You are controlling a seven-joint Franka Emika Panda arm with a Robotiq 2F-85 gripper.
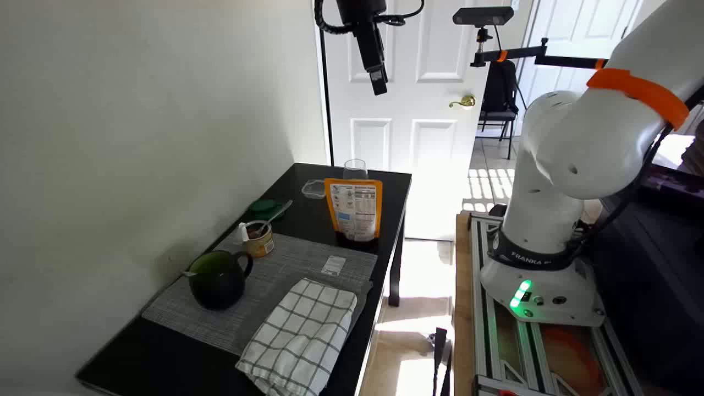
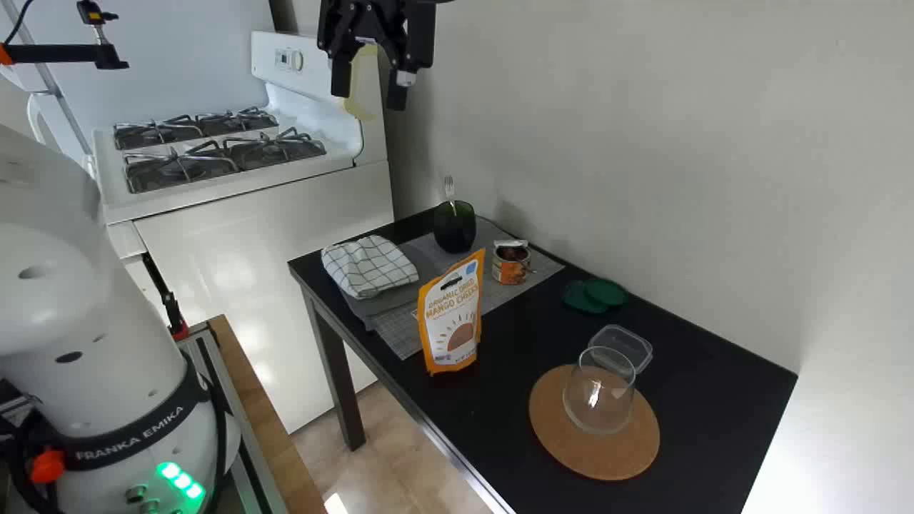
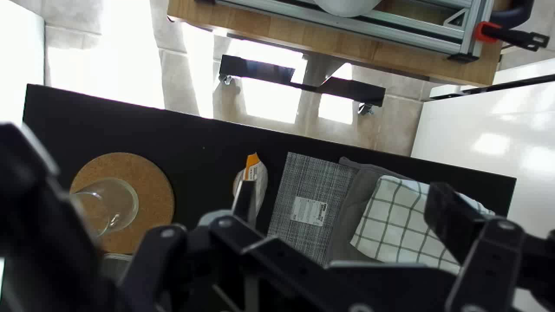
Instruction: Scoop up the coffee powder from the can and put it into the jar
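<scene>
Gripper (image 2: 369,98), spread and empty, should pinch the spoon (image 1: 280,212) near its upper end (lest it nudge the can (image 1: 260,246)).

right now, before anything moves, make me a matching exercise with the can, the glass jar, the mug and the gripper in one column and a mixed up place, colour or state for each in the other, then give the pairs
Column one
1. can
2. glass jar
3. mug
4. gripper

Column two
A. dark green, with a fork standing in it
B. hanging open above the table
C. on the round cork mat
D. open-topped, with orange on its side

Right pairs: 1-D, 2-C, 3-A, 4-B
</scene>
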